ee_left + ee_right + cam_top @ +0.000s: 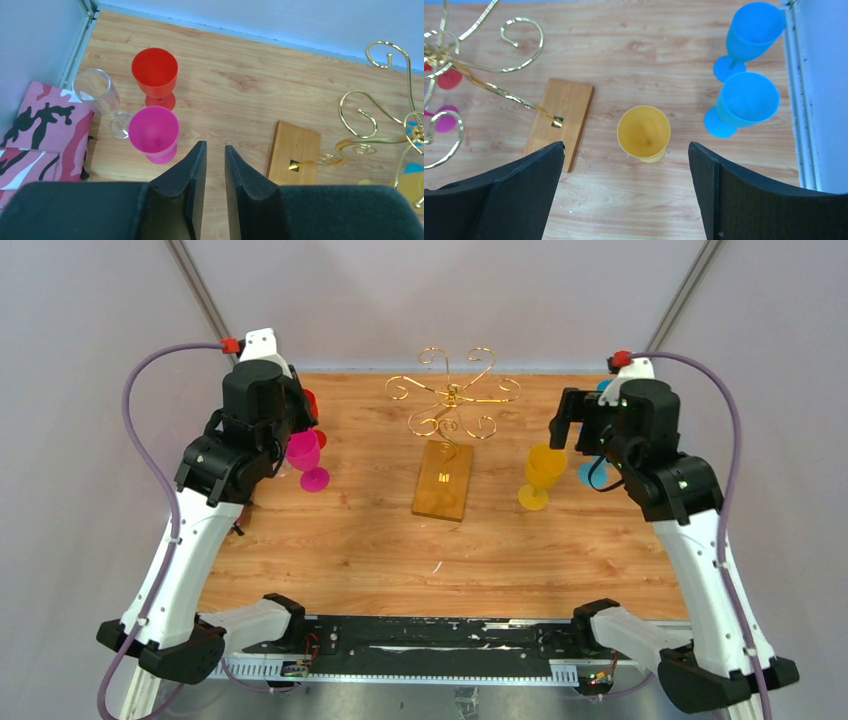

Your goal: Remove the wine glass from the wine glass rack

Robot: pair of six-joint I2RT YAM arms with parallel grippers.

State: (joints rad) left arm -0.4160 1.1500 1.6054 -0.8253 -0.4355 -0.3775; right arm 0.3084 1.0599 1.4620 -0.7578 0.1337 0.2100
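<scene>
We find the wine glass rack (452,400) standing between both grippers, left of the right gripper (625,146), whose jaws gape wide, released. The yellow wine glass (644,133) stands upright just ahead of it, touching neither finger, with open wood between glass and rack. Two blue glasses (746,100) crowd the table edge (796,125) rightward. The left gripper (215,147) is slightly parted, grasping nothing, with the magenta glass (153,131) just left of it.

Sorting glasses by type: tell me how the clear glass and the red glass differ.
The clear glass is see-through with a thin stem; the red glass is opaque with a thicker stem. The clear glass stands beside the camouflage cloth; the red glass stands farther from it. Both stand on the table, off the wine glass rack.
</scene>
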